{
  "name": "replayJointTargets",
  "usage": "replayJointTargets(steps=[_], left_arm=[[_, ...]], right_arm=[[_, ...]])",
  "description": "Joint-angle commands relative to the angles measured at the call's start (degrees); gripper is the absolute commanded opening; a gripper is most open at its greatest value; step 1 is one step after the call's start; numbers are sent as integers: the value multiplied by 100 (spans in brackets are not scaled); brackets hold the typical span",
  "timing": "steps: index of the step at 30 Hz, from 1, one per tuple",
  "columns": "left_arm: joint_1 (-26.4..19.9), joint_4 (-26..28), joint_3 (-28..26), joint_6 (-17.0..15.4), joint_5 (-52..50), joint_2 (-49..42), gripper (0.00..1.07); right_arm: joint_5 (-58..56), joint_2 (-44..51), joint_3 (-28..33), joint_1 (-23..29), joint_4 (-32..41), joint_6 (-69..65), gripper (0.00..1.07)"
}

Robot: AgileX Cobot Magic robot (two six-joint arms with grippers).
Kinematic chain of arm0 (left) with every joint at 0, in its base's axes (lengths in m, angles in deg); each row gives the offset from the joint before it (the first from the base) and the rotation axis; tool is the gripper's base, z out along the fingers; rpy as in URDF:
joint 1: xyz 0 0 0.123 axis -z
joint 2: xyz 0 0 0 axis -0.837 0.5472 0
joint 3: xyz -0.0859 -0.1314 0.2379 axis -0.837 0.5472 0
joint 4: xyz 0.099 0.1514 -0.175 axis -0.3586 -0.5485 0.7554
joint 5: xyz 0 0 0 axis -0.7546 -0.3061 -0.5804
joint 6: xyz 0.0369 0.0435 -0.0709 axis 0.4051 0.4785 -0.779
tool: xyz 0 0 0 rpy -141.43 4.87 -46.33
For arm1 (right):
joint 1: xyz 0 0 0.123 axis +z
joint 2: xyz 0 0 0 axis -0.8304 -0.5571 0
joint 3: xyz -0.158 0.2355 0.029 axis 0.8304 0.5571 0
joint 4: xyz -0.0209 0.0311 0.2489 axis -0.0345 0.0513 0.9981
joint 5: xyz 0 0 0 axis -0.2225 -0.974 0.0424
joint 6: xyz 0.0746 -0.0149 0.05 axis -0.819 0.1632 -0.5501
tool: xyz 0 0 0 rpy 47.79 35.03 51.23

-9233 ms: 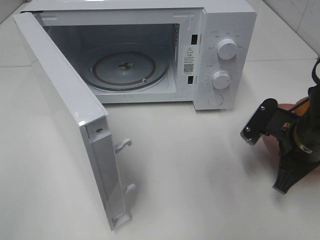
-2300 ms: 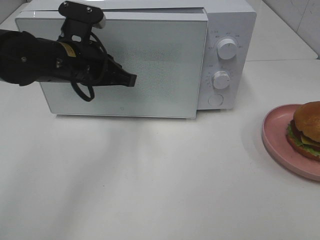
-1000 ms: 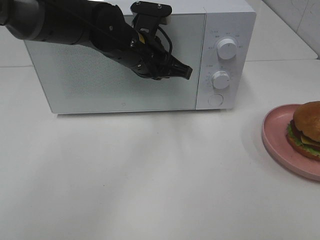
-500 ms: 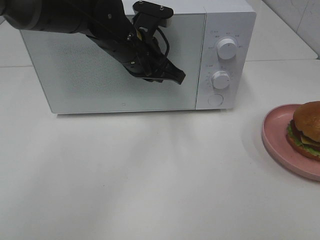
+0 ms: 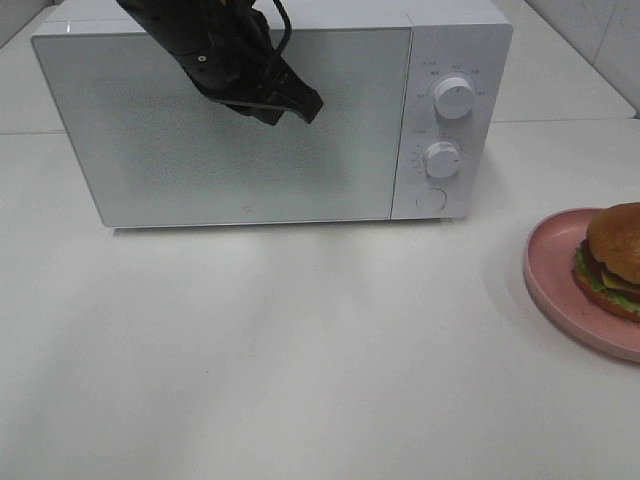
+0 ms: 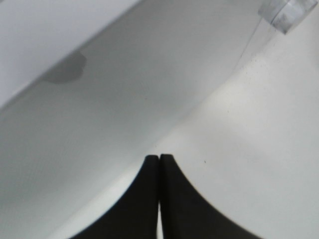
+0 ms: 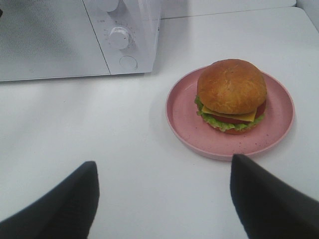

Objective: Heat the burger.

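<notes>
The burger [image 5: 614,258] [image 7: 231,94], with its golden bun, lettuce and cheese, sits on a pink plate [image 5: 556,288] [image 7: 179,117] at the table's right edge. The white microwave [image 5: 250,185] stands at the back with its door closed. My left gripper [image 5: 305,108] [image 6: 159,164] is shut, empty, raised in front of the upper part of the door. In the right wrist view my right gripper [image 7: 162,191] is open and hangs wide apart short of the plate, holding nothing; it is out of the exterior view.
Two white dials [image 5: 455,98] [image 5: 441,158] and a round button [image 5: 431,199] sit on the microwave's right panel. White table surface [image 5: 300,340] stretches between microwave and plate.
The left arm has moved to the left, away from the door's right side. The door was open long before and is now closed. Burger and plate have not moved.
</notes>
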Motion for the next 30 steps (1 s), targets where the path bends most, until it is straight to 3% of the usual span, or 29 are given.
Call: replayJointTargets(steps=[1,8,17,23,30], left_arm=[[0,-6,-57,17,424,-172,0],[0,-86,-57,17,1902,-435,0],[-74,-23,-57,17,2865,-453,0],[-447,126,-11,-29,3329,-556,0],[-1272,430,728,-52,3335,-1335,0]], right_arm=[[74,160,11,-34,34,86,69],[74,160,11,-34,34,86,69],[74,160,11,-34,34,86,69],[74,160,11,-34,34,86,69],[74,160,11,-34,34,86,69]])
